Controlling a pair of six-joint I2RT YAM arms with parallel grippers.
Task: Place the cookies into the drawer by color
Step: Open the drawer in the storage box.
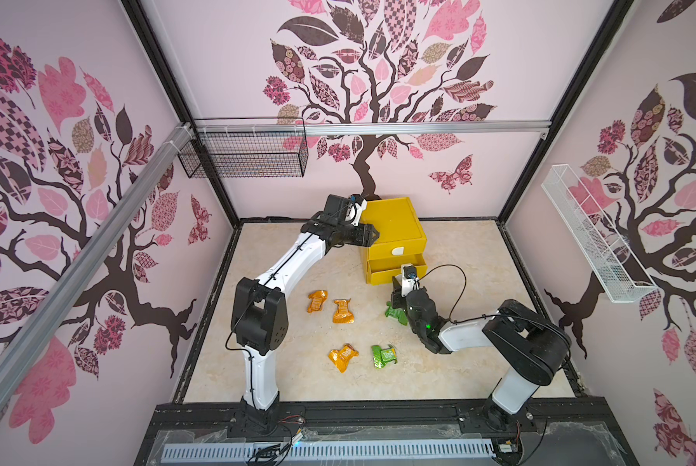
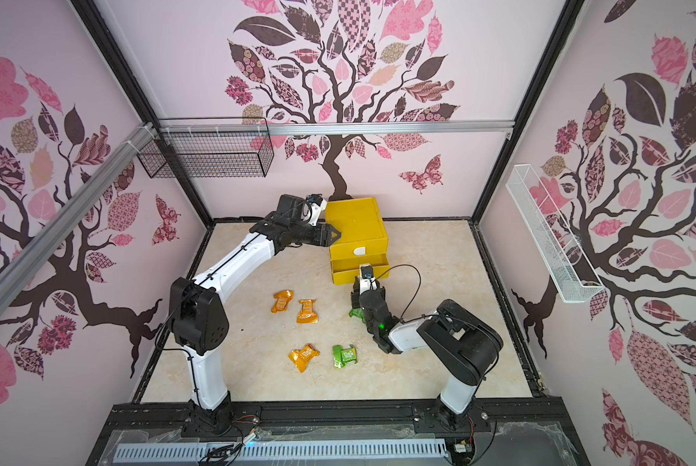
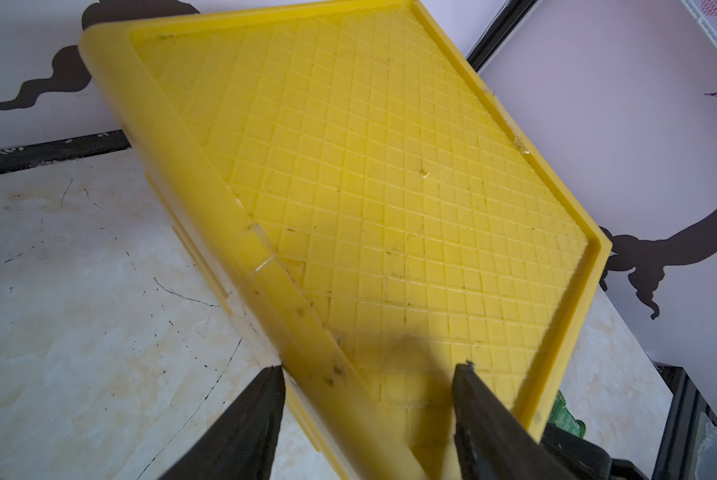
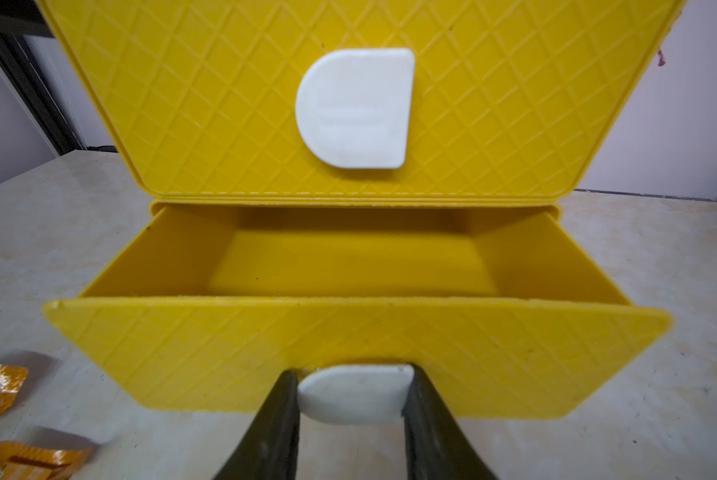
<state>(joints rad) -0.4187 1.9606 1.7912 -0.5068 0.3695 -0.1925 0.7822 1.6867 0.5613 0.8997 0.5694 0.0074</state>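
The yellow drawer chest (image 1: 392,222) (image 2: 356,220) stands at the back of the floor with its lowest drawer (image 4: 348,266) pulled out and nothing in it. My right gripper (image 4: 353,390) is shut on that drawer's white handle (image 4: 354,395). My left gripper (image 3: 371,368) (image 1: 372,234) is open astride the chest's top left rim (image 3: 390,166), one finger outside it and one over the lid. Three orange cookies (image 1: 317,300) (image 1: 343,311) (image 1: 343,356) and a green cookie (image 1: 384,356) lie loose in front. Another green cookie (image 1: 395,310) is half hidden under my right wrist.
A black wire basket (image 1: 245,155) hangs on the back wall at the left. A white wire basket (image 1: 592,238) hangs on the right wall. Papered walls close the marble floor (image 1: 479,282) on three sides, and the arm bases stand at its near edge.
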